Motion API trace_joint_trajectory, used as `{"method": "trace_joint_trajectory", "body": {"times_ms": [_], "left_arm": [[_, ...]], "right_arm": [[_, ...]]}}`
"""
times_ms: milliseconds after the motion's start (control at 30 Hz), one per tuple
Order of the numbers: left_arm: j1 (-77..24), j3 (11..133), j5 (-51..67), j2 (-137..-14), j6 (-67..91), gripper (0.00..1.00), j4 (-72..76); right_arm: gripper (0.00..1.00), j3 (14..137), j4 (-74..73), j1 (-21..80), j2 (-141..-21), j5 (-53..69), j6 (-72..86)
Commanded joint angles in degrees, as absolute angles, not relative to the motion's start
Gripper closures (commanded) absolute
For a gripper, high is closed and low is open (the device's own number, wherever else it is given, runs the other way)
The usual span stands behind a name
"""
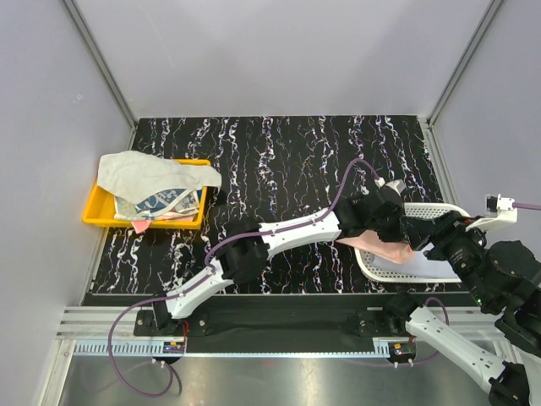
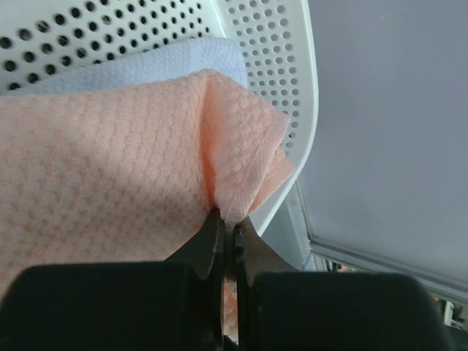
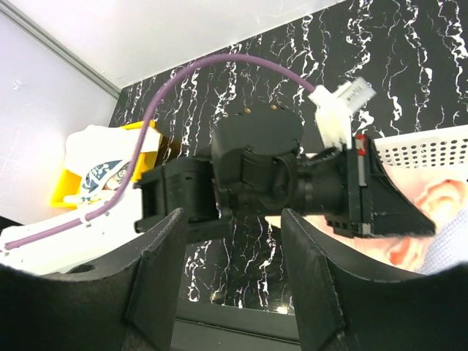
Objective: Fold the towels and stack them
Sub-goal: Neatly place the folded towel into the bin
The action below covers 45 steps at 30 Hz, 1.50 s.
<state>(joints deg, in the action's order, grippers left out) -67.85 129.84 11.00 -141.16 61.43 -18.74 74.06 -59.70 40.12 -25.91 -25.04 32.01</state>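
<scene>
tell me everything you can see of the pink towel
Soft pale-pink cloth with a waffle-like weave, the pink towel looks folded, one bunched corner pinched between the left gripper's fingers. It lies on a pale blue towel in the white mesh basket, its edge reaching over the rim.

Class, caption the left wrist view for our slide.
Left gripper pinches a pale pink waffle-weave cloth towel at the white perforated plastic basket.
</scene>
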Motion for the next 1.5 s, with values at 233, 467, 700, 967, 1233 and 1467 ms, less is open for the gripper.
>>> {"method": "trace_joint_trajectory", "body": {"times_ms": [233, 467, 700, 967, 1233, 1467], "left_arm": [[-68.6, 134.6, 18.0, -145.5, 67.7, 1.00, -3.4], [-68.7, 138.0, 18.9, -150.1, 69.8, 1.00, 1.7], [-68.4, 139.0, 18.4, -152.2, 70.2, 1.00, 3.6], [-67.9, 138.9, 19.2, -153.9, 70.2, 0.56, 6.4], [-67.1, 136.0, 20.5, -151.7, 68.9, 0.38, 10.0], [-65.1, 126.1, 20.7, -142.9, 63.6, 0.37, 11.4]], "right_arm": [[0.39, 75.8, -59.2, 39.9, -24.3, -27.2, 30.1], [0.39, 74.6, -59.9, 40.0, -23.4, -27.4, 30.8], [0.39, 73.7, -59.9, 40.0, -23.2, -27.2, 31.2], [0.39, 72.3, -59.5, 39.9, -23.2, -26.8, 31.9], [0.40, 72.4, -59.5, 40.0, -23.7, -26.5, 32.5], [0.39, 72.6, -58.9, 40.0, -24.4, -26.0, 33.0]]}}
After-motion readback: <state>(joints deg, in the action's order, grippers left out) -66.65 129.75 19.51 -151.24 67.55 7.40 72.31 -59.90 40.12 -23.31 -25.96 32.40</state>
